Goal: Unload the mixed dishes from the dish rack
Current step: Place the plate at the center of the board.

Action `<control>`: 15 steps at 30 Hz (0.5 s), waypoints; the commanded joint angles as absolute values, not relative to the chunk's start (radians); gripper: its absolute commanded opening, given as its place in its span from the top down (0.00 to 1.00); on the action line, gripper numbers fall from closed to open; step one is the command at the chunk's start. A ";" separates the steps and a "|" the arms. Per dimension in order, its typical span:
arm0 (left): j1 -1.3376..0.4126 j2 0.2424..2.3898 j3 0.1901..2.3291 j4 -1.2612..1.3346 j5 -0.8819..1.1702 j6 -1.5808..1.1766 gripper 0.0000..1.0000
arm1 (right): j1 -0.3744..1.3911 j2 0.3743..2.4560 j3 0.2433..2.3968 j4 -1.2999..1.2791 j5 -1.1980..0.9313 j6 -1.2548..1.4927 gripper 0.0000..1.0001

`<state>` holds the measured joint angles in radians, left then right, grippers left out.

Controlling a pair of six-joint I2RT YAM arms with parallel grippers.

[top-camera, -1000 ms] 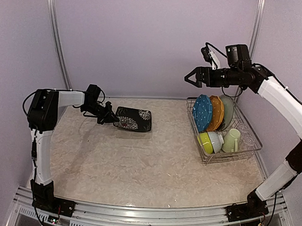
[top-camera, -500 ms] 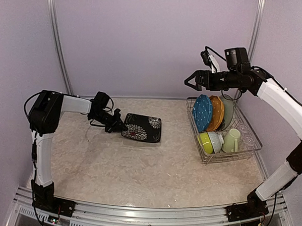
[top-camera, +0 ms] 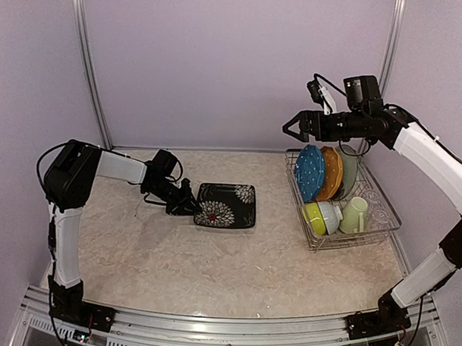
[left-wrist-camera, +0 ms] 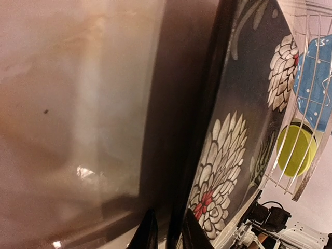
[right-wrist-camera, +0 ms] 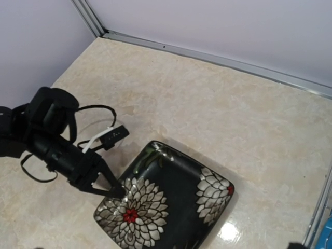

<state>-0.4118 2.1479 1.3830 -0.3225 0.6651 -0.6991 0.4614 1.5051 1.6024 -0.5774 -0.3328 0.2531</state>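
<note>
The black square plate with white flowers lies flat, low at the tabletop, left of the dish rack. My left gripper is opening at its left rim, letting it go; the rim sits between the fingers in the left wrist view. The plate and left gripper also show in the right wrist view. My right gripper is open and empty, high above the rack's left end. In the rack stand the blue dotted plate, orange plate, pale green plate, lime bowl, white bowl and green mug.
The rack fills the right side of the table, close to the right wall. Its wires show beyond the plate in the left wrist view. A metal rail runs along the back wall. The clear glasses are hard to make out.
My left gripper has carried the black plate to the right and nearer, toward the table's middle. My right gripper has dropped slightly and stays open.
</note>
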 commanded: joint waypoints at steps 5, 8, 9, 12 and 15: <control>-0.423 2.041 1.282 -0.310 0.584 -0.757 0.79 | 0.456 1.482 1.577 -0.584 -0.310 0.234 0.01; -0.422 2.024 1.270 -0.314 0.571 -0.752 0.67 | 0.452 1.478 1.573 -0.599 -0.296 0.223 0.01; -0.423 2.013 1.271 -0.319 0.562 -0.749 0.62 | 0.446 1.475 1.570 -0.603 -0.290 0.220 0.01; -0.420 1.977 1.294 -0.352 0.525 -0.727 0.43 | 0.428 1.463 1.572 -0.613 -0.272 0.212 0.01; -0.418 1.940 1.344 -0.408 0.484 -0.681 0.30 | 0.407 1.447 1.583 -0.624 -0.231 0.193 0.01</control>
